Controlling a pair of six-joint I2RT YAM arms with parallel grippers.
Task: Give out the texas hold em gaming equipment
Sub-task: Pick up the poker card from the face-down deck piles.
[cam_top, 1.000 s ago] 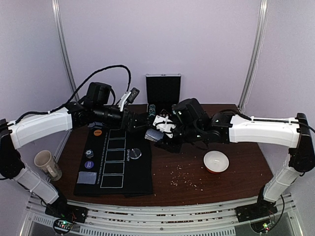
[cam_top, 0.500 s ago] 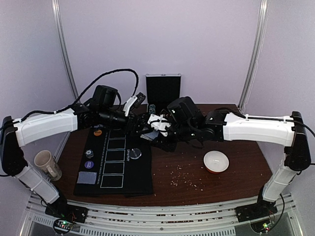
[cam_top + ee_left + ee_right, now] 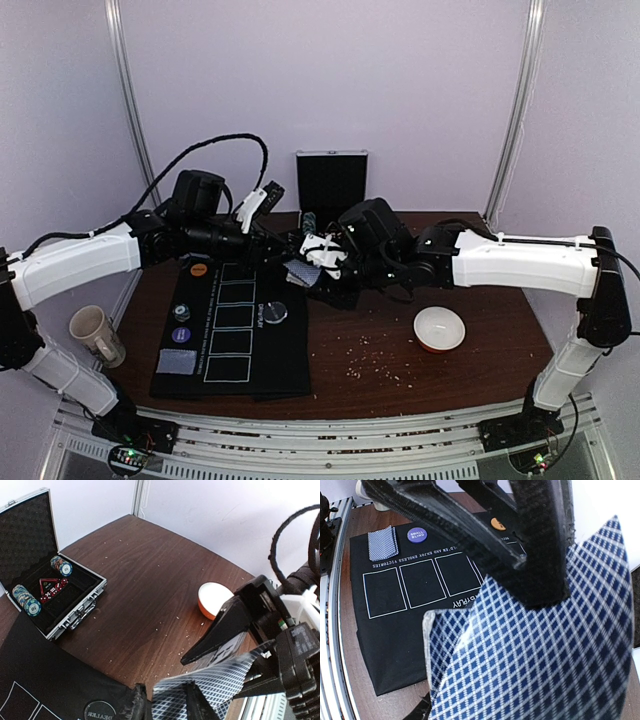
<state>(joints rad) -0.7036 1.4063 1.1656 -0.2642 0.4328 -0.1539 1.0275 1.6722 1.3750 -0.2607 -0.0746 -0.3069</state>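
Here, mid-frame above the tabletop (image 3: 150, 580), the right fingers (image 3: 225, 627) pinch diamond-backed playing cards (image 3: 530, 655). The left fingers (image 3: 195, 705) flank one card (image 3: 170, 700), grip unclear. On the mat (image 3: 395, 625), lower left, a purple button (image 3: 416, 534) reads "SMALL BLIND" and a black button (image 3: 100, 711) "DEALER".

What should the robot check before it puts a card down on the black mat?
1. The right gripper clamps the playing cards: ok, the stack sits between its fingers.
2. The left gripper has a firm hold on a card: cannot tell. A card's edge lies between its fingers, but contact is not clear.
3. Only one card is being taken: cannot tell.
4. The outlined card boxes on the black mat are bare: ok.
5. The dealer button is outside the boxes: ok, it lies beside them.
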